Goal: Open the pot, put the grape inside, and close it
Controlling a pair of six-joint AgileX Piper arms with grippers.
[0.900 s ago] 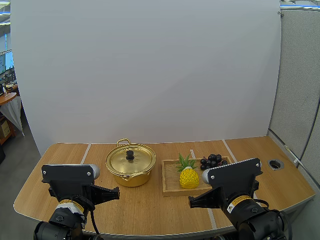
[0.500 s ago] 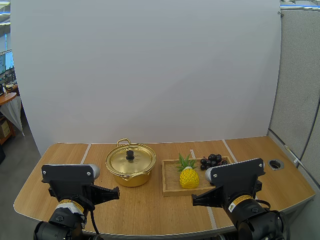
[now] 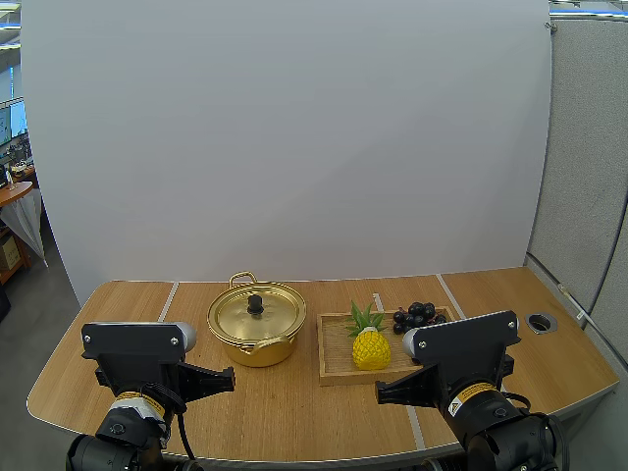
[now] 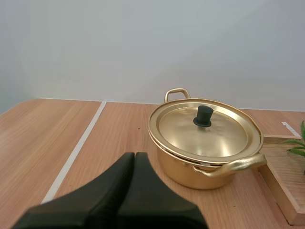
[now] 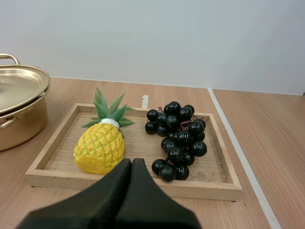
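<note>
Pale wood-grain bench [image 3: 294, 412] carries every item under inspection. Left of centre stands a round brass-coloured metal pot [image 4: 190, 174], its shallow matching lid [image 4: 214, 136] seated square on the rim, a small black knob [image 4: 203, 116] upright at the lid's centre and loop handles [image 4: 236, 164] projecting from the sides. Just beside the pot, on its right, lies a shallow rectangular wooden tray [image 5: 205, 190]. It holds a yellow plastic pineapple [image 5: 99, 148] and, near it on the side away from the pot, a bunch of dark purple-black grapes [image 5: 178, 136]. Left end effector [image 4: 135, 160] hovers on the near side of the pot, well apart from it, fingers pressed together on nothing. Right end effector [image 5: 132, 164] hovers before the tray's near edge, likewise pressed together and empty. Assessment: no step is yet done, as the lid is on and the grapes lie in the tray. The lid is judged light, rigid and slick, so the knob is the one sound hold, taken from above. The grapes look glossy and lumpy, probably light with some give. Single berries may slip from a pinch, so a hold across the upper cluster is advised; the stem cannot be made out.
</note>
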